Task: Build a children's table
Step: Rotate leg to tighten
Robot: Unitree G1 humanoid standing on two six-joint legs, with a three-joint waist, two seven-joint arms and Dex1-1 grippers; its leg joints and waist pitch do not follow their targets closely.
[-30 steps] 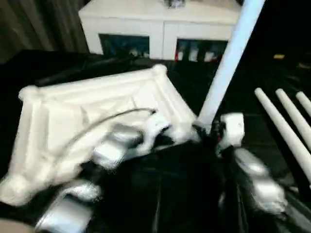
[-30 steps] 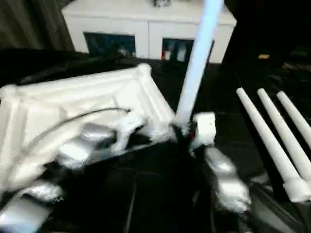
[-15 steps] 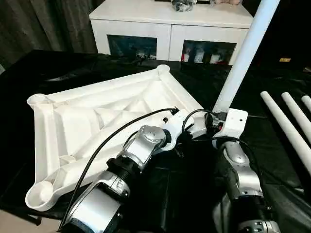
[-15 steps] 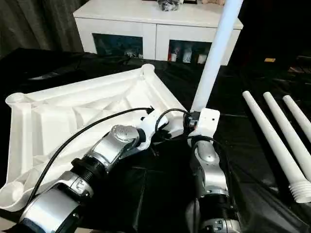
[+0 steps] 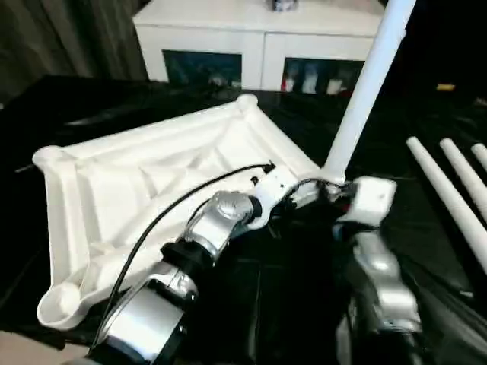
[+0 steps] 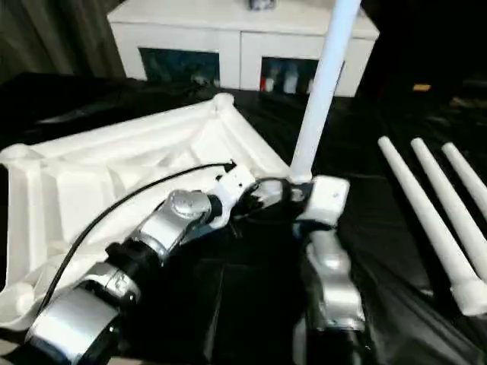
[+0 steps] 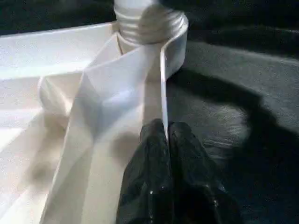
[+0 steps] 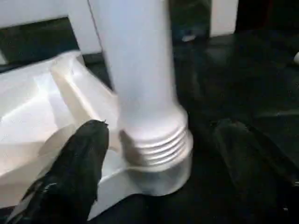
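Observation:
The white tabletop [image 5: 152, 175] lies underside up on the black-covered table, its ribs and round corner sockets showing. One white leg [image 5: 365, 91] stands upright in the near right corner socket [image 8: 154, 172], with its threaded end seated there. My left gripper [image 7: 166, 133] is shut on the thin rim of the tabletop just beside that socket. My right gripper [image 8: 159, 128] is open around the foot of the leg. One black finger [image 8: 86, 158] stands on each side, and both are apart from the tube.
Three more white legs [image 6: 426, 213] lie side by side on the black cover to the right. A white cabinet [image 5: 259, 46] with dark glass doors stands behind the table. My two forearms cross the near part of the table.
The head camera has shifted a little. Both arms stay at the near right corner, the leg stays upright in its socket, and the tabletop has turned a little.

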